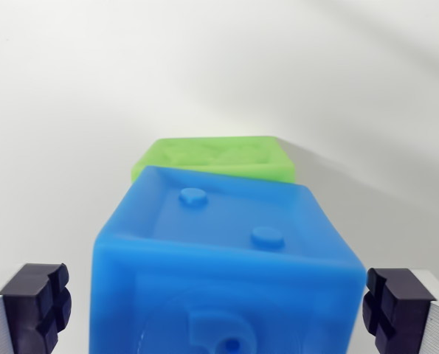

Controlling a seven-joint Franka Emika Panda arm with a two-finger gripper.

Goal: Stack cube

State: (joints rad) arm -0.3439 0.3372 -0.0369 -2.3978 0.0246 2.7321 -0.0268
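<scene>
**Fingers spread, cube unheld**

The gripper (219, 310) is seen spread wide. The blue cube (223, 258) is flanked by both fingers (35, 306), gaps visible each side. The green cube (215, 156) is set just beneath the blue one, on the white surface (71, 110).

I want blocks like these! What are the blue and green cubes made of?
Blue cube: probably soft plastic or rubber, matte and slightly see-through, with rounded edges and molded bumps. Green cube: seems the same stuff, matte with raised shapes on its side.
</scene>
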